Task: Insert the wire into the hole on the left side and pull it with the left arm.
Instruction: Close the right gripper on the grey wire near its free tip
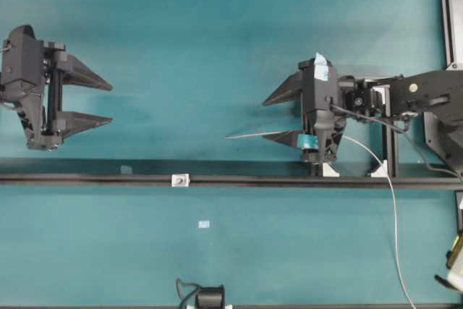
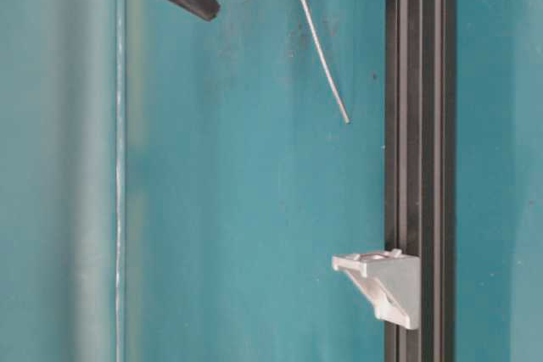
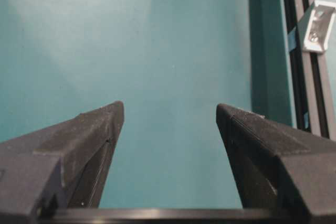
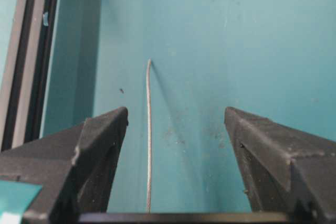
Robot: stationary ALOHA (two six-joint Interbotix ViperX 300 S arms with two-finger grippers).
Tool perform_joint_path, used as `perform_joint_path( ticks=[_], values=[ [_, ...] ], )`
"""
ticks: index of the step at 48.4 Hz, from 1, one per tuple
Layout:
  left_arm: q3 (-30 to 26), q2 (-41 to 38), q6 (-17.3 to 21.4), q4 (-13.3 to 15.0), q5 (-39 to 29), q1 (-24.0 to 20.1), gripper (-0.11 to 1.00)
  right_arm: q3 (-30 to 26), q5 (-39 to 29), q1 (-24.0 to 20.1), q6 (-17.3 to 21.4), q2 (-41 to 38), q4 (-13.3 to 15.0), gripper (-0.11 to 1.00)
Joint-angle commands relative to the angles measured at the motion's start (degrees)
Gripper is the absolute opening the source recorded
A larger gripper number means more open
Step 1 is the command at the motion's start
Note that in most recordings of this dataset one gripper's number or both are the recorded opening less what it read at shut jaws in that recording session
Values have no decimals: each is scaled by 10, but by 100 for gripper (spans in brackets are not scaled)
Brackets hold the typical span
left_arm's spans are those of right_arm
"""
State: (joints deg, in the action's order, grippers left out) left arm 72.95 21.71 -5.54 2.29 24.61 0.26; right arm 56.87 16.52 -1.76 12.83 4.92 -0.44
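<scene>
The wire is thin and silvery; its free end points left, and behind my right gripper it curves down across the table. In the right wrist view the wire runs between the fingers of my right gripper, close to the left one and apart from both. That gripper stands open right of centre. The hole sits in a small white block on the black rail, left of the wire's tip. My left gripper stands open at the far left with nothing between its fingers. The white block shows at the upper right of the left wrist view.
A black rail crosses the whole table. White clamps stand on it below the right gripper. A small black device with a short cable sits at the front edge. A pale tape scrap lies on the teal surface.
</scene>
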Motion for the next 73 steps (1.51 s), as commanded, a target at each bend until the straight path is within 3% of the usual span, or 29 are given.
perform_joint_path(
  ticks=[1, 68, 73],
  values=[
    [-12, -2, 0, 1, 2, 0, 94, -13, 2, -3, 2, -2, -1, 82],
    [-15, -3, 0, 1, 2, -1, 94, -62, -25, -4, 12, -86, -1, 81],
    [-15, -3, 0, 1, 2, -1, 94, -61, -24, -4, 12, -86, -1, 73]
  ],
)
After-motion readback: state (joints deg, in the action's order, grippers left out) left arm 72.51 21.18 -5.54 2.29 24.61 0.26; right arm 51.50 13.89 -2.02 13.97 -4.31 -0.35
